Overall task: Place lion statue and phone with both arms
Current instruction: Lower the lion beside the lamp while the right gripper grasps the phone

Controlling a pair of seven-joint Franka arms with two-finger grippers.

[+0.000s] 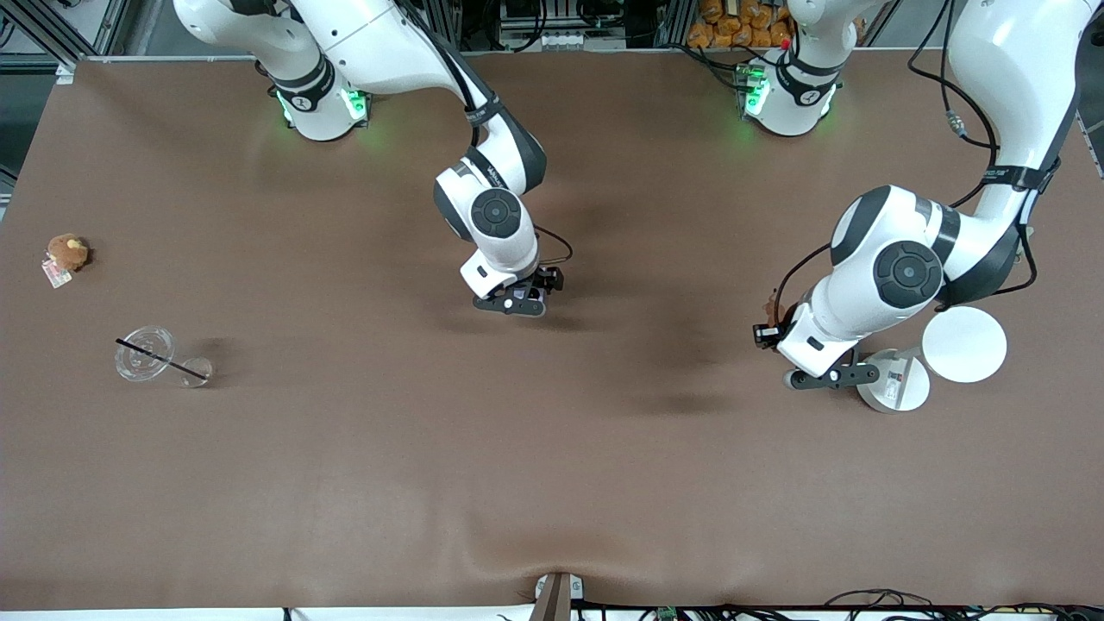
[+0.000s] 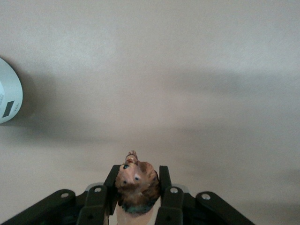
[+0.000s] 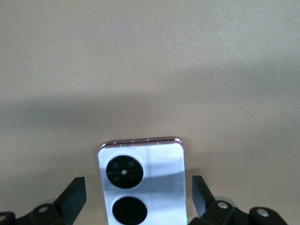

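The reddish-brown lion statue (image 2: 138, 185) is clamped between the fingers of my left gripper (image 2: 138, 171), head pointing out past the fingertips. In the front view this gripper (image 1: 770, 332) hangs well above the table at the left arm's end, beside two white discs, and a bit of the lion statue (image 1: 770, 307) shows above it. The pale lavender phone (image 3: 150, 187), with two black camera circles, lies between the fingers of my right gripper (image 3: 138, 180), a gap on each side. That right gripper (image 1: 517, 297) is open, low over the table's middle; the front view hides the phone.
Two white round discs (image 1: 963, 343) (image 1: 894, 382) lie by the left gripper; one disc's edge (image 2: 7, 96) shows in the left wrist view. Far off on the right arm's side are a tipped clear cup with a black straw (image 1: 147, 352) and a brown plush with a tag (image 1: 67, 252).
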